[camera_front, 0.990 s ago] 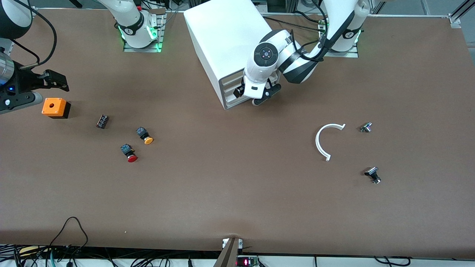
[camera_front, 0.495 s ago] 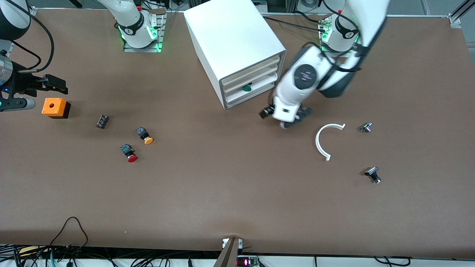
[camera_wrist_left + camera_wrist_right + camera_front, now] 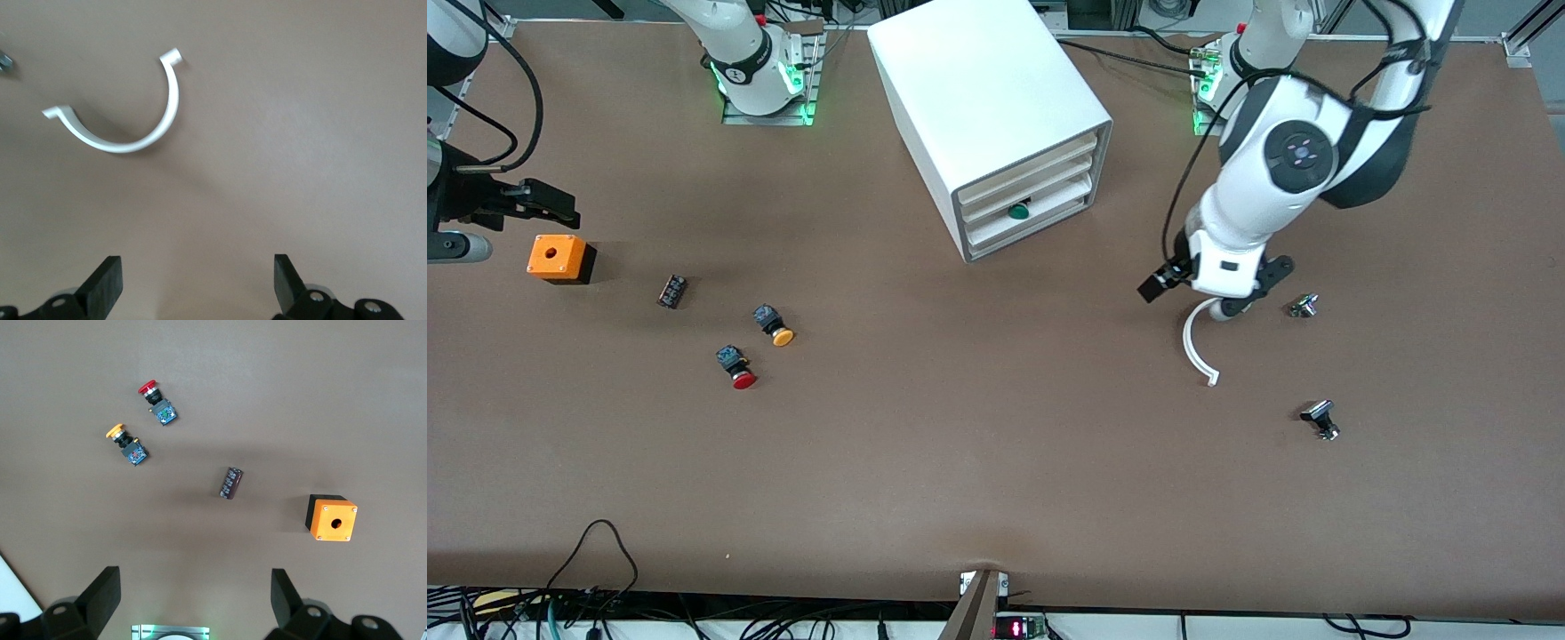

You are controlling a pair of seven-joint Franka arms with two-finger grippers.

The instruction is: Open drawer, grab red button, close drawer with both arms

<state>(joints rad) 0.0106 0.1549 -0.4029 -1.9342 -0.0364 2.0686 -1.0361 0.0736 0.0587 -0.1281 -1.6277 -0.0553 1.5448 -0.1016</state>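
Observation:
The white cabinet (image 3: 987,107) stands near the robots' bases, its three drawers (image 3: 1032,206) all pushed in. A green round thing (image 3: 1017,211) shows at the middle drawer's front. The red-capped button (image 3: 738,366) (image 3: 155,399) lies on its side on the table toward the right arm's end. My right gripper (image 3: 520,213) (image 3: 193,593) hangs open and empty above the table by the orange box, apart from the button. My left gripper (image 3: 1193,298) (image 3: 197,277) is open and empty, up over one end of a white curved clip.
An orange-yellow-capped button (image 3: 774,325) (image 3: 125,443) lies beside the red one. A small black part (image 3: 672,291) (image 3: 231,483) and an orange box (image 3: 559,258) (image 3: 331,517) lie nearby. The white clip (image 3: 1196,351) (image 3: 127,133) and two small metal parts (image 3: 1304,306) (image 3: 1320,420) lie toward the left arm's end.
The left arm has swung away from the cabinet's front toward its own end of the table, now over the white clip. The right gripper has stayed almost where it was.

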